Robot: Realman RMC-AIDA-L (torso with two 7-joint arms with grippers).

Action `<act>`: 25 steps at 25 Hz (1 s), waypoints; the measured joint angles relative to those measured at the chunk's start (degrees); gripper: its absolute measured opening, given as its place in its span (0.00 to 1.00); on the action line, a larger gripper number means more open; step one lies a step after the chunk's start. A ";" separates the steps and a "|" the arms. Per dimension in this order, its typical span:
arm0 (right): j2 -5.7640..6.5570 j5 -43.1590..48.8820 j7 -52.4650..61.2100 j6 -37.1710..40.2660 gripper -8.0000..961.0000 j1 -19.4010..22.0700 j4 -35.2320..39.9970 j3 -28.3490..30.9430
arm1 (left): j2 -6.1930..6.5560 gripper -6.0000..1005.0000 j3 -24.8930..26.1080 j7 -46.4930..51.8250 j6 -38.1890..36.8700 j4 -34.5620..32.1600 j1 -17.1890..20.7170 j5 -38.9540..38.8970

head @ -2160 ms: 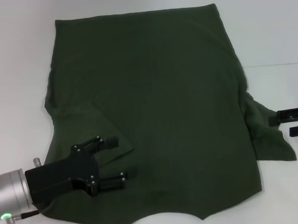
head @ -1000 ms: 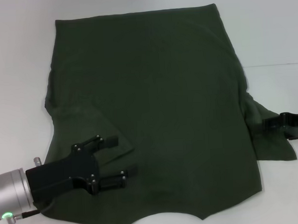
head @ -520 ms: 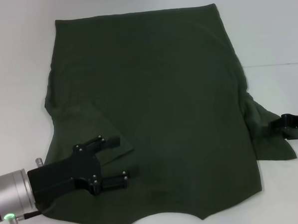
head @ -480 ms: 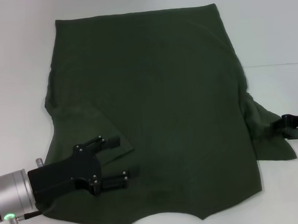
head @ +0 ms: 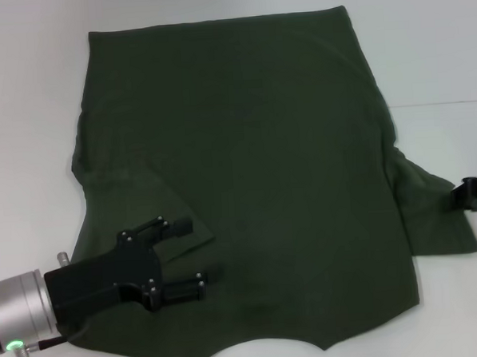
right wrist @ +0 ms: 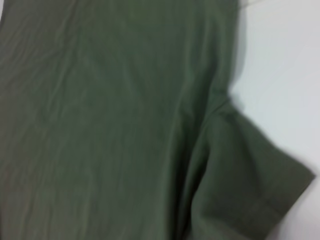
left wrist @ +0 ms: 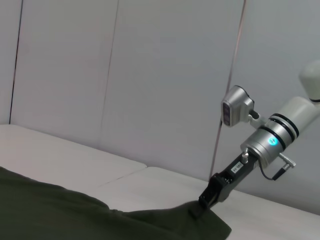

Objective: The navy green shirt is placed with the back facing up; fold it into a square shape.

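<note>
While the green shirt (head: 246,170) lies spread flat on the white table (head: 440,48), plain side up, only the right gripper sits at its outer edge.

Shirt position: covers most of the table centre; hem toward the far side, collar notch at the near edge. The sleeve on the robot's left is folded inward over the body. The right sleeve (head: 436,216) sticks out flat to the side.

Left gripper (head: 187,257): over the near-left part of the shirt, approx. level with the folded sleeve's edge, fingers (head: 177,226) pointing toward the shirt centre. Jaws spread wide; nothing between them. Contact w/ cloth: cannot tell.

Right gripper (head: 466,195): at the outer tip of the right sleeve, near the head view's right border. In the left wrist view it (left wrist: 200,206) meets the sleeve corner at table level. Jaws look pinched together on the sleeve edge.
</note>
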State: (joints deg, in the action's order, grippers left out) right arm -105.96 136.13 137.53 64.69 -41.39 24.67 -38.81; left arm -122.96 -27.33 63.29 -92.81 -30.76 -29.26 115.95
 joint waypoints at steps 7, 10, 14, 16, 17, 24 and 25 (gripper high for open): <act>1.27 -0.46 -0.89 2.15 0.05 1.36 6.61 0.45 | 0.01 0.92 0.00 0.20 -0.27 0.00 0.00 -0.40; 1.42 -0.56 -2.33 3.40 0.05 1.22 9.22 0.86 | 0.09 0.91 0.00 0.61 -0.39 -0.02 0.00 -0.75; 1.53 -0.61 -4.90 4.53 0.06 0.13 11.95 1.10 | 0.15 0.92 0.08 1.01 -0.43 -0.07 0.00 -1.29; 1.52 -0.62 -6.11 5.09 0.07 -0.74 12.77 1.11 | 0.19 0.92 0.17 1.25 -0.48 -0.12 -0.01 -1.62; 1.43 -0.61 -6.65 5.34 0.07 -1.41 12.97 1.11 | 0.22 0.92 0.21 1.48 -0.53 -0.17 0.00 -1.67; -0.63 1.69 -6.02 5.64 0.08 -7.61 11.87 -3.03 | 0.31 0.92 1.36 2.16 -0.76 -0.14 -0.01 -2.32; -1.12 2.84 -4.87 5.10 0.09 -8.82 11.14 -3.62 | 0.33 0.92 1.49 2.23 -0.84 -0.12 -0.01 -2.33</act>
State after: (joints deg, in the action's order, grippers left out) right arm -107.08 138.98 132.66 69.79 -50.21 35.82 -42.43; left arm -122.63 -25.84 65.52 -93.65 -30.88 -29.27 113.62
